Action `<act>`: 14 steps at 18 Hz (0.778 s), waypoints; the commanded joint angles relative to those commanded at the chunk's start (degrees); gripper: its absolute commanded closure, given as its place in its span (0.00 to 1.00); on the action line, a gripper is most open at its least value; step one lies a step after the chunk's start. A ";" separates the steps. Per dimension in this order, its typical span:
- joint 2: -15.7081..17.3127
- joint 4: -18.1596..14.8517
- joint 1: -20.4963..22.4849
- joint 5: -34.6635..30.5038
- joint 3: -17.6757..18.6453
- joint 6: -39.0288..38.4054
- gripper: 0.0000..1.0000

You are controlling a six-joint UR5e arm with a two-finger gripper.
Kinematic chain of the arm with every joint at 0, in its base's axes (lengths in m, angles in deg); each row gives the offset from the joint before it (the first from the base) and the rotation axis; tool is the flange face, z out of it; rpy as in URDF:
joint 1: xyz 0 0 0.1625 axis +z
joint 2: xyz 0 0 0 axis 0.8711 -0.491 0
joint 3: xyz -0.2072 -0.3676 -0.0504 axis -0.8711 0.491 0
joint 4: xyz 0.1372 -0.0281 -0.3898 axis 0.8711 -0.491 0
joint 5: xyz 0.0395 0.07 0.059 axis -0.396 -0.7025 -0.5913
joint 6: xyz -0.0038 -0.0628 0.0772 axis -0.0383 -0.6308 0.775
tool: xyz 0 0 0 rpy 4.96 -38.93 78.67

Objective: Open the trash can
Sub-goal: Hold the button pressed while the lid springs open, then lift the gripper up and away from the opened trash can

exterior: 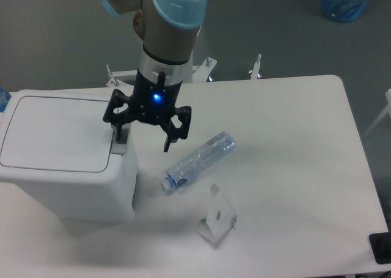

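trash can (64, 162) lid flat, closed; gripper (142, 133) spread wide, holding nothing; left finger (116, 126) at grey button strip (120, 137)

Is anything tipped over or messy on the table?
Yes. A clear plastic water bottle lies on its side beside the big white plastic trash can, not inside it. A small clear plastic piece sits loose nearby.

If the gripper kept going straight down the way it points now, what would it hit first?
Probably the trash can: one of the open gripper's fingers hangs over the grey push-button strip at the lid's right edge. The other finger looks to be over bare table, though depth is unclear.
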 joint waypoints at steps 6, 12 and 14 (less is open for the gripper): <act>-0.26 0.00 0.09 0.00 -0.26 0.09 0.00; 0.00 -0.17 0.09 0.09 -0.53 0.26 0.00; 0.09 -0.44 0.52 0.09 -1.40 0.35 0.00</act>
